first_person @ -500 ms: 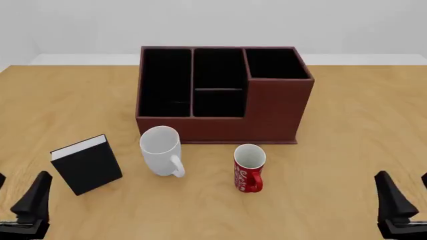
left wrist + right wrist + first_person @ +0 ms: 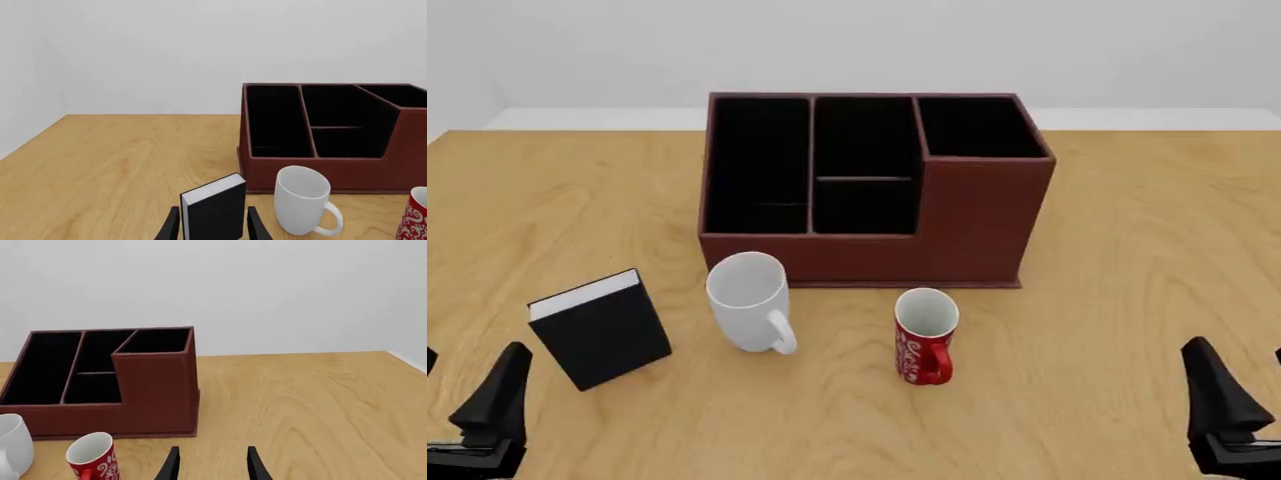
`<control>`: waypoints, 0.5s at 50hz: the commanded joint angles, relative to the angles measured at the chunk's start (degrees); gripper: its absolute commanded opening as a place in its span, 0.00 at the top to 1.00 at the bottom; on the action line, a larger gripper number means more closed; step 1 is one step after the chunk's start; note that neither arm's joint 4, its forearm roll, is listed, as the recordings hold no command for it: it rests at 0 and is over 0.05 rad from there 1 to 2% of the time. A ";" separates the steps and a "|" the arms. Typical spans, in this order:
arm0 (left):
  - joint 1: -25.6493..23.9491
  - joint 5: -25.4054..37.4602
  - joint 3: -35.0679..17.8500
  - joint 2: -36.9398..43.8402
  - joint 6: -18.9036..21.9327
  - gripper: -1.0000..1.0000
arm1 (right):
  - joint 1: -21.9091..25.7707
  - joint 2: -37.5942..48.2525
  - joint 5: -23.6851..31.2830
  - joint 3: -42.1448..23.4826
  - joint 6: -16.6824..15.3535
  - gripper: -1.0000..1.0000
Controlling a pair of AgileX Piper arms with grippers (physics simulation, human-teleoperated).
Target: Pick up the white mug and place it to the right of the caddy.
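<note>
Flanking the lower corners of the front view, the left gripper [image 2: 467,400] and right gripper [image 2: 1241,400] hover with jaws wide and empty. Left of centre, the white mug [image 2: 749,300] stands upright, mouth up, handle toward the lower right. Behind it sits the caddy [image 2: 874,190], on a wooden worktop [image 2: 1148,250] before a white wall [image 2: 854,40].

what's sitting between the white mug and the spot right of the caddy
The red mug stands on the table just right of the white mug, in front of the caddy, so a low straight move rightward would meet it. The table right of the caddy shows nothing standing on it. Lifting over or passing nearer the arms would likely avoid it.
</note>
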 commanded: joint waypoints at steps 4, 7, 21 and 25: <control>0.00 0.00 0.00 0.00 0.00 0.00 | 1.67 -0.18 5.54 -7.09 2.38 0.00; 0.00 0.00 0.00 0.00 0.00 0.00 | 2.35 -0.19 8.00 -9.97 2.33 0.00; 0.00 0.00 0.00 0.00 0.00 0.00 | 8.59 4.23 17.15 -24.07 -1.44 0.00; 0.00 0.00 0.00 0.00 0.00 0.00 | 11.07 7.96 17.82 -27.79 -2.11 0.00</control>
